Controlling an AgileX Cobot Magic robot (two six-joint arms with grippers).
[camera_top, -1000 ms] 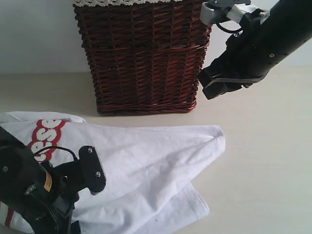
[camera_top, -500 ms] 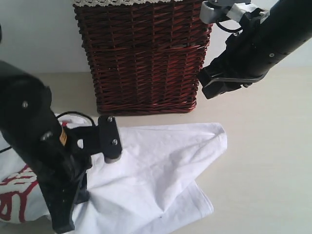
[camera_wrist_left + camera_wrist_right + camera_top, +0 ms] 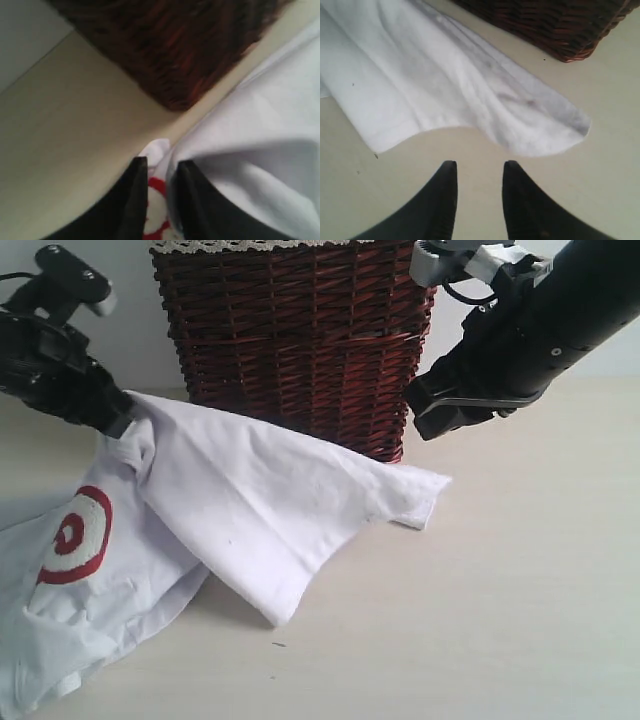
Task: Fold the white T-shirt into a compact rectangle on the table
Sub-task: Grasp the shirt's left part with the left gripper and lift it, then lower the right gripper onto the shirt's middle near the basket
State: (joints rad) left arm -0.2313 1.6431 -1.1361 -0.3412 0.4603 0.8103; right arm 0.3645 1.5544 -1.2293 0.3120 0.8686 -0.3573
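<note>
Tabletop scene with a soft, short-sleeved white T-shirt (image 3: 260, 510) bearing a red spiral emblem (image 3: 72, 536), partly spread over a broad, pale beige matte table (image 3: 520, 620). Behind it stands a tall, dark red-brown wicker basket (image 3: 300, 350) with a pale lace trim (image 3: 250, 245) along its rim. The left gripper (image 3: 112, 412), black and angled down beside the basket's left side, is clamped on a fold of the shirt and holds that part above the table; its wrist view shows white and red cloth pinched between the two dark fingers (image 3: 134, 200). From there the cloth slopes down across the basket's lower front, and its far corner rests on the table by the basket's right front corner. The emblem side hangs rumpled from the left gripper down to the table at the left. The right gripper (image 3: 479, 167) hangs above the table to the right of the basket, jaws parted and empty, with bare table between them and the shirt's edge nearby.
</note>
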